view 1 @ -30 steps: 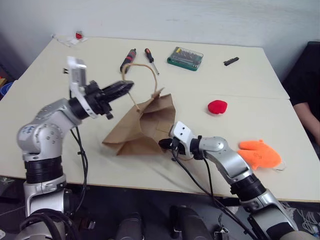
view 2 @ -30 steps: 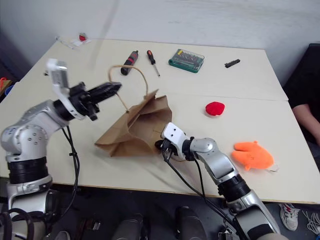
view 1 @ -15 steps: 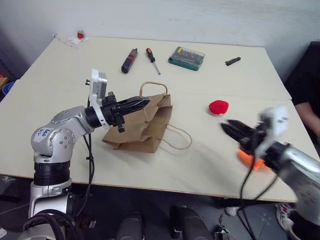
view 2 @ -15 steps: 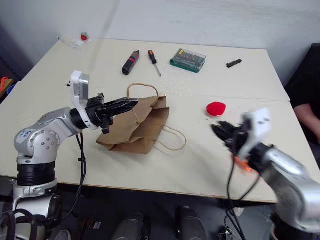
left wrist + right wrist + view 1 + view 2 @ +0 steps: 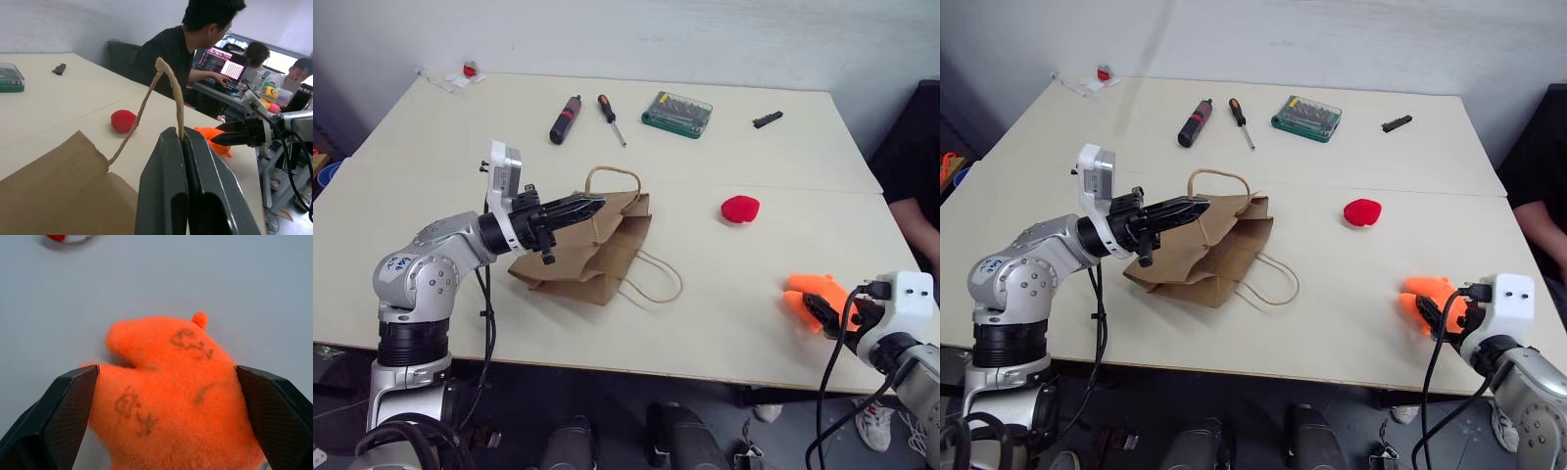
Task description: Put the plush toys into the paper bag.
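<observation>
At the near right edge of the desk (image 5: 724, 323), the right tool (image 5: 824, 311) is seen spread wide, its two black fingers (image 5: 58, 416) standing on either side of the orange toy (image 5: 166, 391) without being closed on it; the toy lies flat on the desk under them. Further in and to the left, the bag (image 5: 592, 250) lies slumped on its side near the middle of the desk, one loop handle (image 5: 651, 279) spread loose on the surface toward the near edge. The other handle (image 5: 168, 95) is pinched by the left tool (image 5: 579, 208), whose fingers are pressed together on it, so that this loop is raised above the bag's mouth. The red toy (image 5: 739, 209) rests on the desk beyond the orange one and to the right of the bag, well apart from both tools. Toward the far edge, two screwdrivers (image 5: 566, 117) are laid side by side, with a green case (image 5: 676, 114) to their right and a small black part (image 5: 767, 119) further right. A person (image 5: 181, 49) in black is seen seated beyond the desk.
</observation>
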Robot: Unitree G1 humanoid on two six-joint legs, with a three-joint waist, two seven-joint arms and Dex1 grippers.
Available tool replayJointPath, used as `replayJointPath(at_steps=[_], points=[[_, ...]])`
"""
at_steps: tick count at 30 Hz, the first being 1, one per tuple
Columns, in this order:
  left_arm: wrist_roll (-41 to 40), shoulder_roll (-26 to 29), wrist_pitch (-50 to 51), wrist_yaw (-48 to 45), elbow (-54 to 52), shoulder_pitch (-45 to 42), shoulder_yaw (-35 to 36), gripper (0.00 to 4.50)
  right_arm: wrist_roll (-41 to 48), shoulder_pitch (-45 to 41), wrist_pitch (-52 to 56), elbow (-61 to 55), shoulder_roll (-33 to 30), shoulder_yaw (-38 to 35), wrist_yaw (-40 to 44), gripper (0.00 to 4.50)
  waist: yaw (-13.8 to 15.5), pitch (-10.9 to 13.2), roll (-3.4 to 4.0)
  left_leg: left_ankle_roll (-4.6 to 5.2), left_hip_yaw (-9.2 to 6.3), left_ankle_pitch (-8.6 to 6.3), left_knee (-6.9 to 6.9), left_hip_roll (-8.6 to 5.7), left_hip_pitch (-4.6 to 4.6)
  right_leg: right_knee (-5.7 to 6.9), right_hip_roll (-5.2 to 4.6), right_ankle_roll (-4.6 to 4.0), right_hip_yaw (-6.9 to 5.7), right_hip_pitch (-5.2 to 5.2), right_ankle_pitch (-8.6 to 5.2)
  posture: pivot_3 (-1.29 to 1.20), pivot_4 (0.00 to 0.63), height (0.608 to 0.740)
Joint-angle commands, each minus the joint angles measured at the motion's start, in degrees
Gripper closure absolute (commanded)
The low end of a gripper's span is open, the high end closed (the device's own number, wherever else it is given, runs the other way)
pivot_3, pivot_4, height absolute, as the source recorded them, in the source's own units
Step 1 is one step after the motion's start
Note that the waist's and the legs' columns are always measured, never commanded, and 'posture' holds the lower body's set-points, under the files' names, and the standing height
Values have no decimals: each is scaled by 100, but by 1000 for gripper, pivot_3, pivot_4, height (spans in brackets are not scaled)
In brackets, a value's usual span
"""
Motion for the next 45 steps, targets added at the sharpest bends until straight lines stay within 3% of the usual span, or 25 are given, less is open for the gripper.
replayJointPath(at_steps=[1, 3, 5, 14, 19, 25, 31, 34, 38, 45], points=[[-33, 71, -99, -48, -99, -78, 39, 4500, -333, 271, -344, 222, -112, 419, 84, 8, -10, -3, -4, 0, 0, 0, 0, 1, 0, 0, 1, 0, 0, 0, 0, 0, 150, 740], [-29, 97, -102, -51, -95, -69, 54, 4500, -326, 314, -464, 304, -96, 471, 142, 8, -12, -8, -13, 0, 0, 0, 0, 2, 1, 0, 3, 0, 0, 1, 0, 0, 150, 740], [-42, 132, -87, -55, -106, -67, 80, 4500, -291, 324, -620, 332, -86, 465, 232, 396, -12, -9, -13, -1, -1, 0, 0, 4, 2, 0, 5, 0, 0, 1, 0, 0, 150, 740], [-54, 222, -80, -39, -104, -119, 85, 4500, -278, 511, -891, 241, -679, 700, 866, 3318, -9, -10, -15, 0, -1, 0, 0, 3, 2, -2, 3, 0, 0, 1, 0, 0, 150, 740], [-115, 230, -7, -12, -185, -151, 86, 4500, 692, -158, -470, -194, -814, 889, 1313, 4465, -41, -9, -14, 0, -2, 0, 0, 4, 3, -1, 5, 0, 0, 2, 0, 0, 150, 740], [-107, 242, 11, -97, -176, -214, 12, 4500, 1988, -2219, 311, -280, -539, 2006, 1349, 4486, -135, -1, 2, -8, -5, 3, 0, 12, 5, 5, 12, 0, 1, -2, 0, 0, 150, 740], [-100, 230, -9, -153, -170, -239, -41, 4500, 828, -4063, -91, 926, -134, 4109, 1451, 4486, -143, -1, 2, -5, -13, 2, 2, 5, -10, 0, 0, -1, -11, -9, -1, 0, 150, 740], [-135, 182, -14, -104, -217, -244, -30, 4500, -119, -4842, -759, 2205, 162, 5095, 1670, 4486, -152, -1, 1, 0, -13, 2, 4, 1, -12, 0, -5, -1, -15, -9, -1, 0, 150, 740], [-121, 175, -44, -104, -277, -187, -46, 4500, -426, -5551, -1026, 3271, 698, 5409, 2075, 4486, -177, -1, 2, -1, -10, 2, 4, 2, -14, 3, -5, -1, -19, -12, -1, 0, 150, 740], [-110, 156, -76, -68, -281, -208, -40, 4500, -936, -5899, -1624, 4582, 1613, 5356, 2117, 4486, -182, -1, 2, -1, -15, 2, 4, 5, -15, 10, -9, -1, -27, -14, -1, 0, 150, 740]])
